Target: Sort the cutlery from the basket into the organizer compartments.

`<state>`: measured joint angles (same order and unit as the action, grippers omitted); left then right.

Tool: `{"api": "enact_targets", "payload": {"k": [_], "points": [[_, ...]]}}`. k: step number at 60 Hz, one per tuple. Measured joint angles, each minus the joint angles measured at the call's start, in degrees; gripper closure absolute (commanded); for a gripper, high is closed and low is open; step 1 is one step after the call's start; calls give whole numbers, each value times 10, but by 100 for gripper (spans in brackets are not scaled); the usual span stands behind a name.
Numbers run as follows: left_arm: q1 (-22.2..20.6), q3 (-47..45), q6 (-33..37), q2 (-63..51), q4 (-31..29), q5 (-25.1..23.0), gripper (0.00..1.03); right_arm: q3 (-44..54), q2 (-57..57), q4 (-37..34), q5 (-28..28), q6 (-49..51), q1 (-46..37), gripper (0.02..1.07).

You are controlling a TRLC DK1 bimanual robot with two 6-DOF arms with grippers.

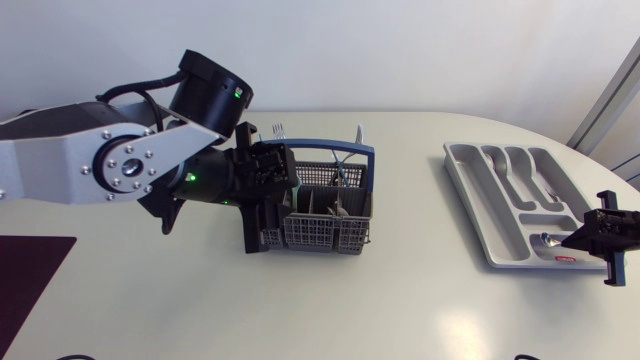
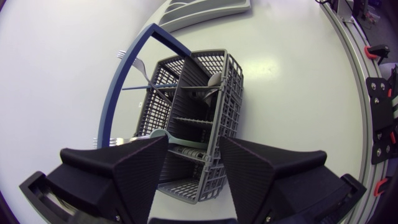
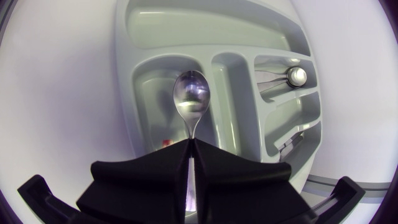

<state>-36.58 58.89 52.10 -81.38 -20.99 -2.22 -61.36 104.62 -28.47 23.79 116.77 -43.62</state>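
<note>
The grey wire basket (image 1: 325, 225) with a blue handle (image 1: 330, 150) stands mid-table and holds several forks (image 1: 278, 130) and spoons (image 2: 214, 79). My left gripper (image 1: 262, 200) straddles the basket's left end. In the left wrist view its fingers (image 2: 130, 174) press the two long walls of the basket (image 2: 193, 183), so it is shut on it. The grey organizer (image 1: 470, 190) lies at the right. My right gripper (image 1: 600, 235) is shut on the handle of a spoon (image 3: 191, 99), whose bowl hangs over a near-end compartment of the organizer (image 3: 134, 124).
Several pieces of cutlery (image 3: 292, 76) lie in two compartments of the organizer. A dark mat (image 1: 30, 280) covers the table's front left corner. Bare tabletop lies between basket and organizer.
</note>
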Motion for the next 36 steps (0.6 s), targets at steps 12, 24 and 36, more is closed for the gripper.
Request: {"api": "enact_targets", "payload": {"k": [12,24,36], "points": [[0,0,12,0,3,14,46,43,-4,74,-1,7,0,66],[-7,0,20,0,32,39,47,85,-73,77,20,2,0,43],[-21,0,36,-20,55,73,61,129,-180,49,81,-15,0,34]]}}
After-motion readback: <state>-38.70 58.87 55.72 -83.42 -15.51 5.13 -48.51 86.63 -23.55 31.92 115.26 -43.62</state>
